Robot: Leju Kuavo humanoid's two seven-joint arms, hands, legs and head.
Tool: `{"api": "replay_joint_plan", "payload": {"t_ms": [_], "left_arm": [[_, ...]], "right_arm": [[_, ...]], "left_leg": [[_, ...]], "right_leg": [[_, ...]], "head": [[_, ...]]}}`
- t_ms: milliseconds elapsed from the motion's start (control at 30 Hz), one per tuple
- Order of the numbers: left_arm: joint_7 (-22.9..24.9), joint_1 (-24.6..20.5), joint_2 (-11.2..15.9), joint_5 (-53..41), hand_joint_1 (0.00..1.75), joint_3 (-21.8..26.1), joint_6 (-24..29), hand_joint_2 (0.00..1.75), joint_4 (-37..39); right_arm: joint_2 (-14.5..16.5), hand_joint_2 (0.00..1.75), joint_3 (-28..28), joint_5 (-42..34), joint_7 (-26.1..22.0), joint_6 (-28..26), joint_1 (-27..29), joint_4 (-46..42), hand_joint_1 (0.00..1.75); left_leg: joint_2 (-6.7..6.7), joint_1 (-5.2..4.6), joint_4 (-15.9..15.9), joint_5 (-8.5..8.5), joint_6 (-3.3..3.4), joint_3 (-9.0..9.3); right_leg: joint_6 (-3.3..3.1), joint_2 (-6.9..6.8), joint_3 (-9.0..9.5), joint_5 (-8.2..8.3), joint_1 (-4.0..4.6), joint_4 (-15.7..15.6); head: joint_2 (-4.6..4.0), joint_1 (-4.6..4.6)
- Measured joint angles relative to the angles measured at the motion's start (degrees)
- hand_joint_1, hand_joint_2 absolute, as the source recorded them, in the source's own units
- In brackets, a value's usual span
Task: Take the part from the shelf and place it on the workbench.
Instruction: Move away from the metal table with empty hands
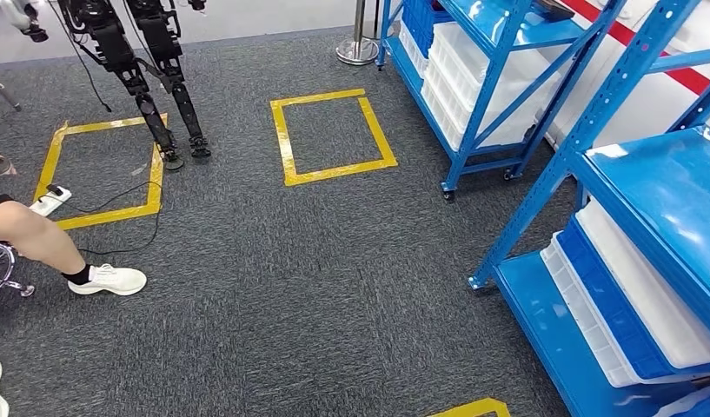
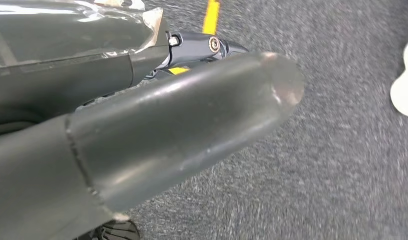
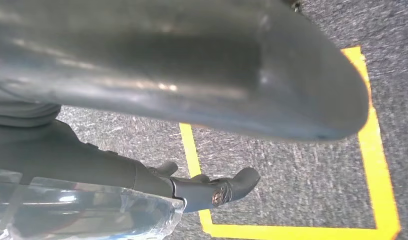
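Observation:
A blue metal shelf point(image 1: 655, 187) stands close on my right, with stacked white and blue trays point(image 1: 625, 300) on its lower level. A second blue shelf point(image 1: 499, 61) further back holds more white trays. I cannot make out any single part in the trays. In the left wrist view my left hand point(image 2: 182, 125) hangs over grey carpet, its thick thumb stretched out and its dark fingers point(image 2: 211, 47) apart from it, holding nothing. In the right wrist view my right hand point(image 3: 192, 75) hangs the same way over a yellow tape square point(image 3: 376, 150), its fingers point(image 3: 226, 187) straight and empty.
Grey carpet carries a yellow tape square point(image 1: 332, 137) ahead and another point(image 1: 99, 174) at the left. Another robot's dark legs point(image 1: 164, 95) stand at that left square. A seated person's leg and white shoe point(image 1: 108, 280) are at the left edge. A stanchion base point(image 1: 358, 50) stands at the back.

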Motion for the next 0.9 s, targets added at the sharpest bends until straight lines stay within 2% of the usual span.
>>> {"api": "replay_joint_plan", "payload": {"t_ms": [67,100,133,200,233,267,300,367,400,433,467,500,533,600,667,700,733,767,800,867,900], "left_arm": [[0.0,-0.1,0.0,0.0,0.00,0.0,0.0,0.00,0.0],[0.0,0.0,0.0,0.0,0.00,0.0,0.0,0.00,0.0],[0.0,0.0,0.0,0.0,0.00,0.0,0.0,0.00,0.0],[0.0,-0.1,0.0,0.0,0.00,0.0,0.0,0.00,0.0],[0.0,-0.2,0.0,-0.1,0.00,0.0,0.0,0.00,0.0],[0.0,-0.3,0.0,-0.1,0.00,0.0,0.0,0.00,0.0],[0.0,-0.4,-0.1,-0.3,0.00,0.0,-0.1,0.00,0.0],[0.0,-0.3,-0.1,-0.6,0.00,0.0,-0.2,0.00,0.0],[0.0,-0.3,-0.1,-0.8,0.00,0.0,-0.3,0.00,0.1],[0.0,-0.2,0.0,-0.8,0.00,0.0,-0.3,0.00,0.2],[0.0,-0.2,0.0,-0.9,0.00,0.0,-0.3,0.00,0.3],[0.0,-0.2,0.0,-0.9,0.00,0.0,-0.3,0.00,0.4],[0.0,-0.2,0.0,-1.0,0.00,0.0,-0.4,0.00,0.5],[0.0,-0.3,0.0,-1.2,0.00,0.0,-0.4,0.00,0.6],[0.0,-0.4,0.0,-1.4,0.00,0.0,-0.4,0.00,0.9],[0.0,-0.4,0.0,-1.5,0.00,0.0,-0.4,0.00,1.0],[0.0,-0.6,0.0,-1.6,0.00,0.0,-0.4,0.00,1.1],[0.0,-0.7,0.0,-1.7,0.00,0.0,-0.4,0.00,1.1],[0.0,-0.9,0.0,-1.7,0.00,0.0,-0.4,0.00,1.1],[0.0,-1.0,0.1,-1.8,0.00,0.0,-0.4,0.00,1.2],[0.0,-1.0,0.2,-1.8,0.00,0.0,-0.4,0.00,1.3]], "right_arm": [[0.0,0.00,0.0,0.0,0.0,0.0,0.0,0.0,0.00],[0.0,0.00,0.0,0.0,0.0,0.0,-0.2,0.0,0.00],[0.0,0.00,0.0,0.1,0.0,0.0,-0.3,0.0,0.00],[0.1,0.00,0.0,0.2,0.0,0.1,-0.5,0.0,0.00],[0.1,0.00,0.0,0.2,0.1,0.1,-0.5,0.0,0.00],[0.1,0.00,0.0,0.2,0.2,0.1,-0.4,0.0,0.00],[0.0,0.00,0.0,0.2,0.3,0.1,-0.4,0.0,0.00],[0.1,0.00,0.0,0.2,0.4,0.1,-0.5,0.0,0.00],[0.1,0.00,0.0,0.1,0.4,0.1,-0.6,0.0,0.00],[0.1,0.00,0.0,0.1,0.4,0.1,-0.5,0.0,0.00],[0.1,0.00,0.0,0.0,0.4,0.1,-0.5,0.0,0.00],[0.1,0.00,0.0,-0.1,0.3,0.1,-0.3,0.0,0.00],[0.1,0.00,0.0,-0.2,0.2,0.1,-0.2,0.0,0.00],[0.1,0.00,0.0,-0.3,0.1,0.1,-0.2,0.0,0.00],[0.1,0.00,0.0,-0.4,0.1,0.1,-0.3,0.0,0.00],[0.1,0.00,0.0,-0.4,0.1,0.1,-0.3,0.0,0.00],[0.1,0.00,-0.1,-0.5,0.1,0.1,-0.2,0.0,0.00],[0.1,0.00,-0.2,-0.5,0.1,0.1,-0.1,0.0,0.00],[0.0,0.00,-0.3,-0.5,0.2,0.2,0.0,0.0,0.00],[0.1,0.00,-0.5,-0.6,0.2,0.4,0.0,0.0,0.00],[0.1,0.00,-0.6,-0.6,0.2,0.5,-0.1,0.0,0.00]], "left_leg": [[0.93,-0.07,0.0,-0.17,-0.27,0.24],[1.38,-0.24,0.1,-0.37,-0.55,0.37],[1.82,-0.42,0.1,-0.54,-0.84,0.50],[3.00,-0.63,0.1,-0.91,-1.50,0.85],[3.28,-0.49,0.1,-1.05,-1.83,1.02],[2.70,-0.32,0.5,-1.45,-2.18,1.07],[1.47,-0.15,1.6,-2.40,-2.47,0.72],[-1.74,0.04,7.0,-5.83,-2.80,-1.62],[-2.67,0.05,10.6,-7.65,-2.82,-3.35],[-3.12,0.06,13.6,-8.72,-2.84,-4.87],[-3.31,0.07,15.1,-8.73,-2.83,-5.77],[-3.42,0.11,14.5,-7.57,-2.78,-5.72],[-3.65,0.20,12.0,-5.57,-2.70,-4.77],[-5.79,0.48,5.0,-1.77,-2.51,-1.83],[-7.54,0.46,1.3,-0.58,-2.24,-0.36],[-7.48,0.25,1.0,-0.69,-1.98,-0.27],[-6.82,0.09,0.8,-0.51,-1.57,-0.24],[-6.17,0.03,0.5,-0.28,-1.11,-0.11],[-5.51,0.03,0.2,-0.05,-0.61,0.00],[-3.92,0.02,-0.2,0.20,0.10,0.16],[-3.10,-0.08,-0.2,0.17,0.28,0.13]], "right_leg": [[0.52,-2.22,3.87,2.44,-0.02,-7.1],[0.35,-3.41,5.14,3.20,0.20,-9.4],[-0.08,-3.94,5.62,3.55,0.38,-10.4],[-1.13,-3.52,5.54,3.92,0.86,-11.0],[-1.64,-2.81,5.57,4.03,0.62,-11.1],[-2.00,-2.20,5.62,4.13,0.42,-11.2],[-2.48,-1.60,5.80,4.26,0.18,-11.3],[-3.28,-0.39,5.88,4.52,0.02,-11.4],[-3.58,0.30,5.81,4.59,0.14,-11.4],[-3.70,1.05,5.78,4.63,0.26,-11.4],[-3.74,1.82,5.80,4.65,0.33,-11.4],[-3.73,2.60,5.86,4.65,0.36,-11.3],[-3.71,3.37,5.96,4.65,0.37,-11.3],[-3.57,4.79,5.93,4.63,0.55,-11.1],[-3.08,5.99,5.51,4.77,0.72,-11.0],[-2.65,6.56,5.22,4.92,0.71,-11.0],[-2.22,7.08,4.88,5.09,0.59,-11.1],[-1.90,6.71,4.55,5.09,0.55,-10.9],[-1.73,5.64,3.97,4.70,0.57,-10.0],[-1.97,2.51,1.25,2.33,0.56,-4.9],[-2.09,1.56,-0.73,0.80,0.47,-1.2]], "head": [[-0.01,0.09],[-0.01,0.10],[-0.01,0.03],[-0.01,-0.12],[-0.01,-0.19],[-0.01,-0.23],[-0.01,-0.31],[-0.01,-0.46],[-0.01,-0.48],[-0.01,-0.48],[-0.01,-0.48],[-0.01,-0.48],[-0.01,-0.49],[-0.01,-0.47],[-0.01,-0.41],[0.00,-0.39],[0.00,-0.40],[0.00,-0.40],[0.00,-0.34],[-0.01,-0.06],[-0.01,0.07]]}}
